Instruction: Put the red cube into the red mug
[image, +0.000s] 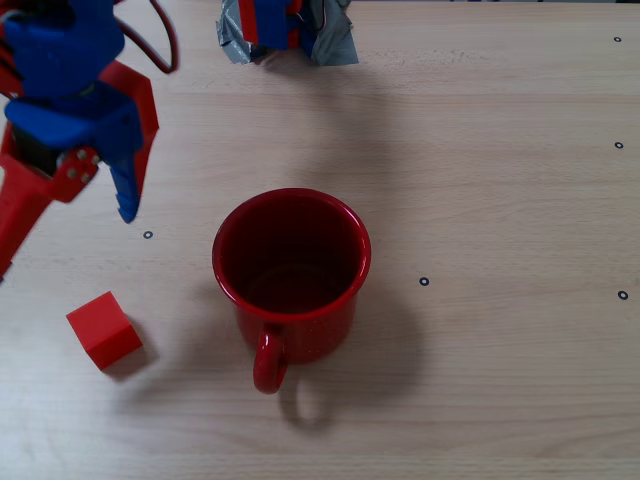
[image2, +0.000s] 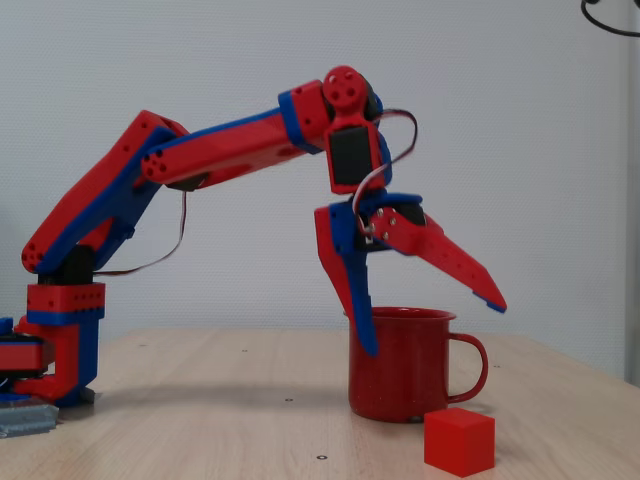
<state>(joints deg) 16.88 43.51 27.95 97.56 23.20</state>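
Note:
The red cube (image: 103, 330) (image2: 459, 440) lies on the wooden table, down and to the left of the red mug (image: 300, 335) in the overhead fixed view. The mug (image2: 400, 370) stands upright with nothing in it, its handle pointing toward the table's near edge. My gripper (image: 65, 240) (image2: 433, 328) hangs open in the air to the left of the mug and beyond the cube, well above the table. Nothing sits between its blue finger (image: 127, 195) and its red finger (image: 20, 215).
The arm's base (image: 285, 35) (image2: 50, 350) is fixed with grey tape (image2: 25, 418) at the table's far edge. Small black dots (image: 424, 281) mark the tabletop. A wide stretch of bare wood lies right of the mug.

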